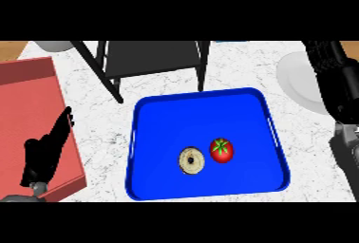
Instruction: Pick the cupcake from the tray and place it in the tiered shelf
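Tray (151, 142) — one tomato (222, 150), one cupcake (191, 160)

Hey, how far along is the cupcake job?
Done: nothing yet, since the blue tray still holds the beige cupcake and a red tomato. In hand: unclear; the right hand is up at the right edge, its contents hidden. Still to do: no cupcake shows on the black tiered shelf. The left hand rests open at left.

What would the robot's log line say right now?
left hand: open, resting lower left | right hand: up at right edge | blue tray: holds tomato, cupcake | cupcake: on the tray
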Robot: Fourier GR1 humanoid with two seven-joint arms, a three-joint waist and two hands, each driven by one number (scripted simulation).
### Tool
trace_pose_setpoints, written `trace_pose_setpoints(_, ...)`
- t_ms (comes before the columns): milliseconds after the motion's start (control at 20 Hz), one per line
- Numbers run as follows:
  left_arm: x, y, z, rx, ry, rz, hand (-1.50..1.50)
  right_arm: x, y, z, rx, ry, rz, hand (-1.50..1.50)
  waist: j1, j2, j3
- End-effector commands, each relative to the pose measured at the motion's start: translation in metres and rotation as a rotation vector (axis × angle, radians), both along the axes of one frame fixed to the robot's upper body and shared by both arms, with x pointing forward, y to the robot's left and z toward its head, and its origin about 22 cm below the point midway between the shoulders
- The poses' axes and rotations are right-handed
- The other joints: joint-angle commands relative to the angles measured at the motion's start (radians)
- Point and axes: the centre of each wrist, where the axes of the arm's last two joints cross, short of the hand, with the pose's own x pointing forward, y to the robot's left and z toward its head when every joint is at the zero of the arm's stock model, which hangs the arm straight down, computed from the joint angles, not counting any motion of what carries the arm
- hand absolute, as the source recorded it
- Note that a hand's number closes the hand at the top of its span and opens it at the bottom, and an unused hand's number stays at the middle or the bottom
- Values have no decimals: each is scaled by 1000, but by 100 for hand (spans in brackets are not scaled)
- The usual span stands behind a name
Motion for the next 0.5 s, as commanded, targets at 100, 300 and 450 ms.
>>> trace_pose_setpoints(100, -2, 5, -21, -119, 96, 44, 0, -34, -3, -8, -66, 5, -94, 150, 11, 0, -6)
trace_pose_setpoints(300, -12, -3, -24, -222, 165, 101, 0, -41, -76, -34, -561, 227, -378, 150, -47, 22, -29)
trace_pose_setpoints(450, -17, -14, -31, -289, 220, 105, 0, -58, -39, -63, -262, 401, -389, 150, -11, -1, -8)
